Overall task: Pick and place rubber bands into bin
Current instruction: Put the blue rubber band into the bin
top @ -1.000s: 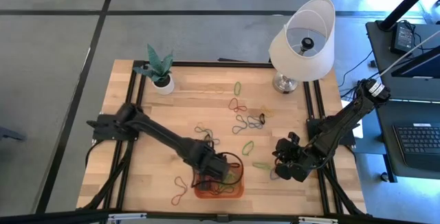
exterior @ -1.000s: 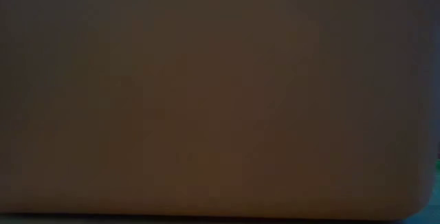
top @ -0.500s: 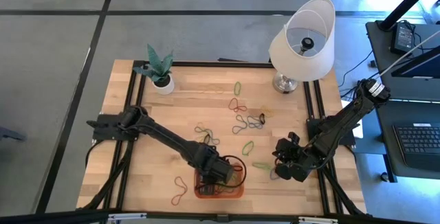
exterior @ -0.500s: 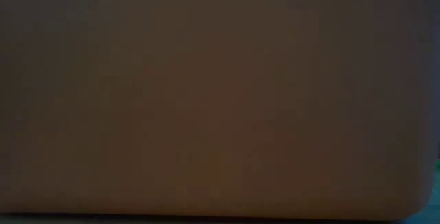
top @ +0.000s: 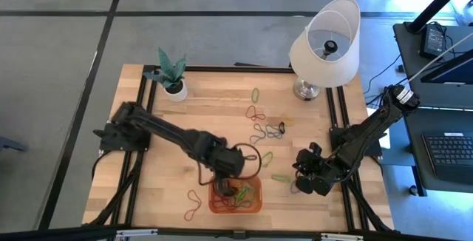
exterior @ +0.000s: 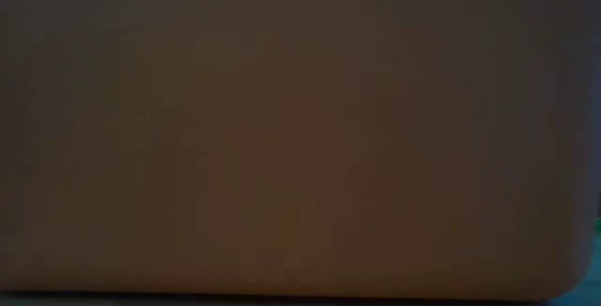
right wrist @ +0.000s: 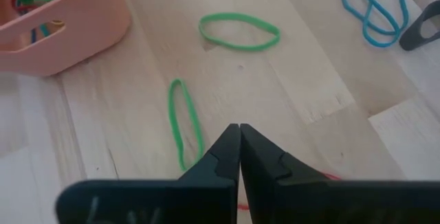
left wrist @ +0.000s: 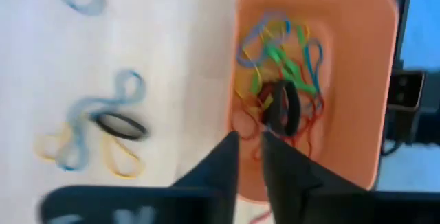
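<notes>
The orange bin (top: pixel 255 205) sits at the table's near edge with several rubber bands (left wrist: pixel 278 80) in green, yellow, reddish and black lying in it. Its wall fills the low view (exterior: pixel 300 137). My left gripper (left wrist: pixel 247 138) hovers above the bin's far side (top: pixel 236 177), fingers a narrow gap apart and empty. More bands lie loose on the wood: green ones (top: pixel 266 157) (top: pixel 281 177), a reddish one (top: pixel 194 200), and dark ones (top: pixel 266 131). My right gripper (right wrist: pixel 238 128) is shut and empty, low over the table to the right of the bin (top: pixel 297 174), beside a green band (right wrist: pixel 184 121).
A lamp with a white shade (top: pixel 325 45) stands at the far right and a white plant pot (top: pixel 174 87) at the far left. More bands (top: pixel 256 93) lie toward the far edge. A reddish band lies left of the bin.
My left gripper has risen out of the bin and gone a little toward the table's far edge; its arm has drawn back toward the left. The bands in the bin now show, lying loose on its floor.
</notes>
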